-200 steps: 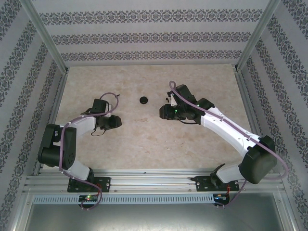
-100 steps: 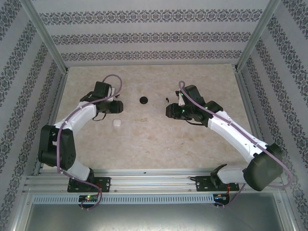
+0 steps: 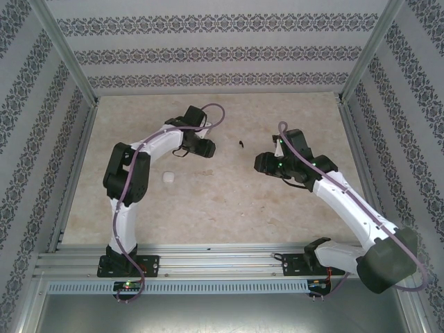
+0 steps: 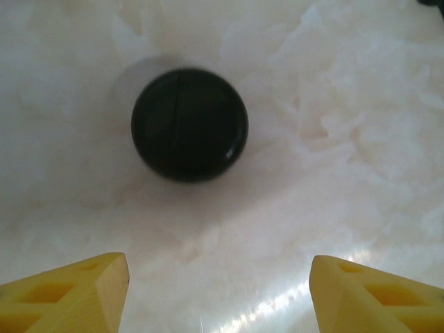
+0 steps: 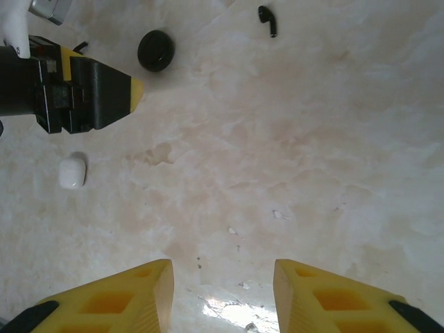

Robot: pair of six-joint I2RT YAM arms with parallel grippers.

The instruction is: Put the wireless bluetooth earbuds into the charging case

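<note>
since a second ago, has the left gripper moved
Yes. In the top view the left gripper was at the white case a second ago; it now sits up and to the right of it in the image.

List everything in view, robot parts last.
Case: one, white, on the table left of centre, near the left arm.
Earbuds: two, black, one far middle of the table, between the arms' tips, the other further left, by the left arm.
Disc: one, black, round with a seam, on the table just ahead of the left jaws.
Table: one, beige marbled.
Walls: three, patterned grey and white, around the table.
Left arm: white and black, yellow-tipped jaws open.
Right arm: white and black, yellow-tipped jaws open, empty.
</note>
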